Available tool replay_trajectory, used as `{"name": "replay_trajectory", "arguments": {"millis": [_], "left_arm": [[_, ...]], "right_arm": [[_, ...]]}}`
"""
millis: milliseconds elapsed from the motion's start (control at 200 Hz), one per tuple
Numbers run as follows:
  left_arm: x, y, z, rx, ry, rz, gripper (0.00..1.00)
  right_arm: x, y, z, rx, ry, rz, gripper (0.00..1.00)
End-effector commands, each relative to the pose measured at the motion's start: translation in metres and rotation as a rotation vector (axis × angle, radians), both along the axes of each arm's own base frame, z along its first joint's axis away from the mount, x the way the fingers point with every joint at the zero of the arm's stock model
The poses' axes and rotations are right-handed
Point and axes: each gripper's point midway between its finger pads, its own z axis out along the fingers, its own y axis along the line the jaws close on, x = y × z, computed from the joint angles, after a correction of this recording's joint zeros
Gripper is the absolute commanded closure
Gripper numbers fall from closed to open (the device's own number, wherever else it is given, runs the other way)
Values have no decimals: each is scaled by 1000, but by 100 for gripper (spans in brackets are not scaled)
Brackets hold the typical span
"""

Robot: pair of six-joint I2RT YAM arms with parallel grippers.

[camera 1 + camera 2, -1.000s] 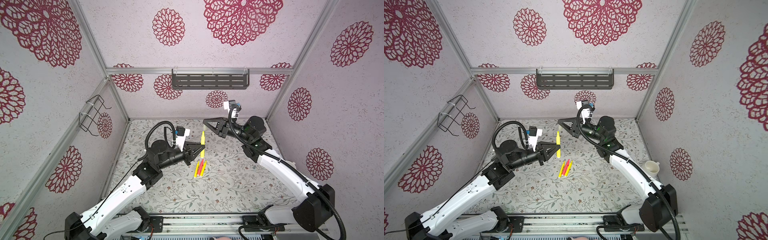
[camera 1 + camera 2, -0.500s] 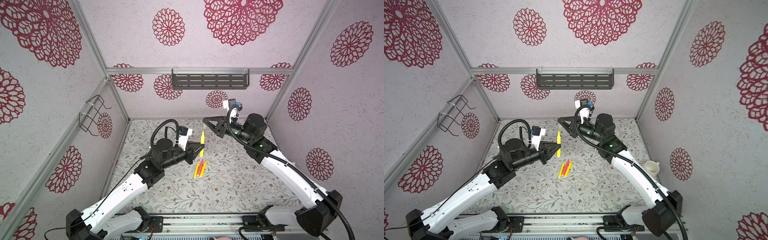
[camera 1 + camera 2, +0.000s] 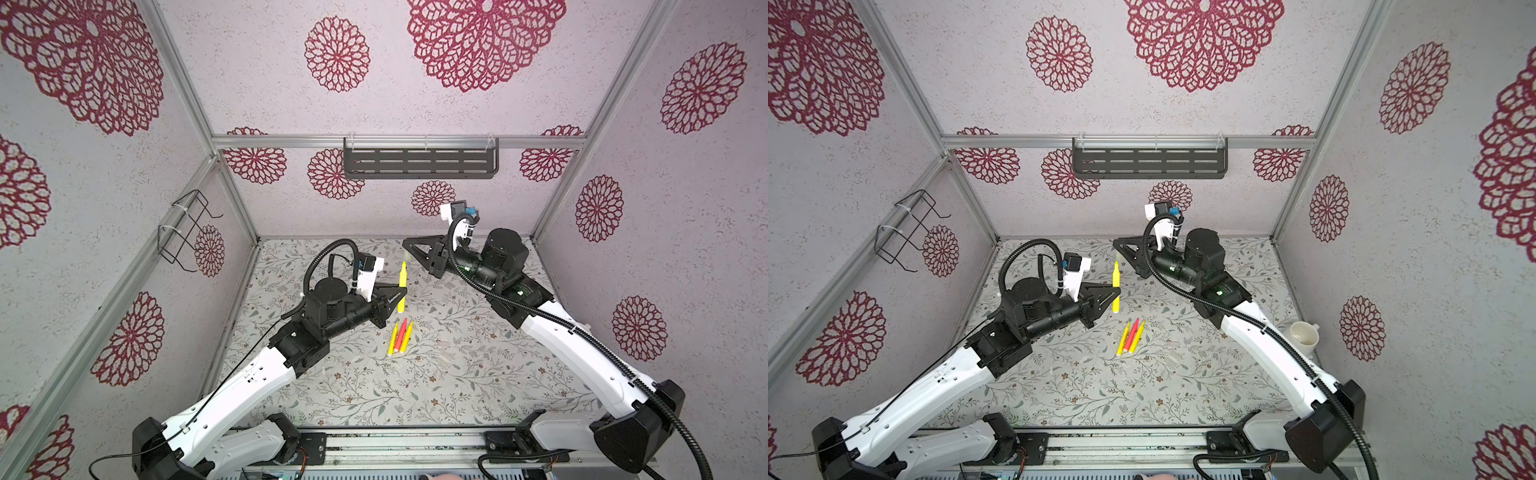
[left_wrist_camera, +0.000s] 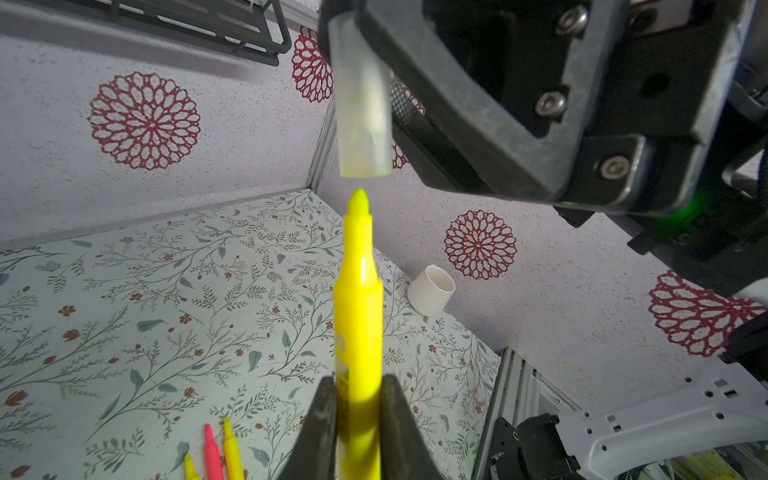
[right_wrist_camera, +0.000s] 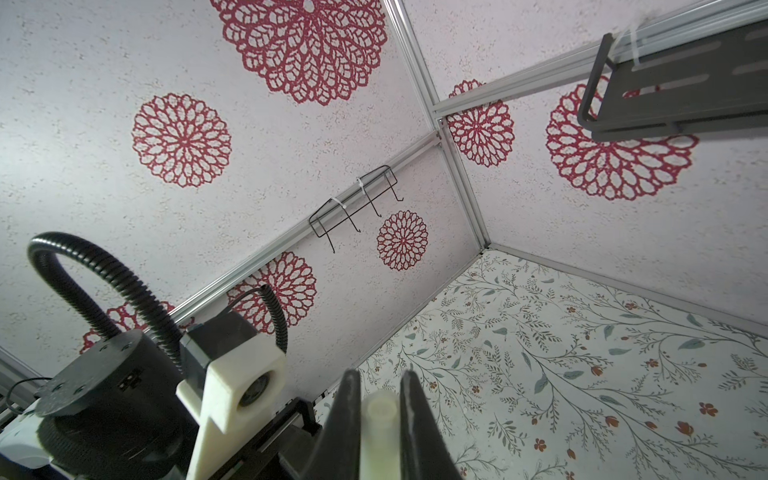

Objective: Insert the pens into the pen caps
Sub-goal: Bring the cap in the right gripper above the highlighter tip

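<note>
– Grippers first: what do both top views give?

– Left gripper (image 3: pixel 402 296) is clamped on a bright yellow pointed pen (image 3: pixel 402 276), held about upright, tip up, above the floral-patterned desk (image 3: pixel 457 390), between its middle and its far edge. Right gripper (image 3: pixel 406 246) is pinched on a short clear plastic pen cap (image 3: pixel 407 256) just above that tip.

– And the other task things?

– Three thin pens (image 3: pixel 400 337), two yellow with a red-pink one between, lie side by side near the middle of the desk. One loose clear tube-shaped cap (image 3: pixel 444 360) lies to their right, nearer the front edge; any others are too faint to tell. A white cup (image 3: pixel 1304 337) stands at the desk's right edge.

– Left wrist view?

– Yellow pen (image 4: pixel 359 291) rises between two dark fingers (image 4: pixel 324 424) that press its barrel from both sides. Its tip points at the open mouth of the cap (image 4: pixel 363 112), just short of it, with a small gap; the tip is not yet inside. The three pens (image 4: pixel 216 455) show on the desk below, and the cup (image 4: pixel 431 295) against the wall.

– Right wrist view?

– Two dark fingers (image 5: pixel 347 415) squeeze the cap (image 5: pixel 380 419) between them, its round end toward the lens. The pen is hidden here.
</note>
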Motion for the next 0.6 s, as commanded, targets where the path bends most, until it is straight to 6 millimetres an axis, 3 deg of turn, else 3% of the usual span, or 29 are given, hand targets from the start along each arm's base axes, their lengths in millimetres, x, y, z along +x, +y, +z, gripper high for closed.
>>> {"name": "replay_trajectory", "arguments": {"millis": [0,590], "left_arm": [[1,1,6,12,-27,17,100],[0,0,5,7,-21,9,100]], "right_arm": [[-8,-6,31,38,-85,-23,96],[-2,-5,28,44,-82,-59,97]]}}
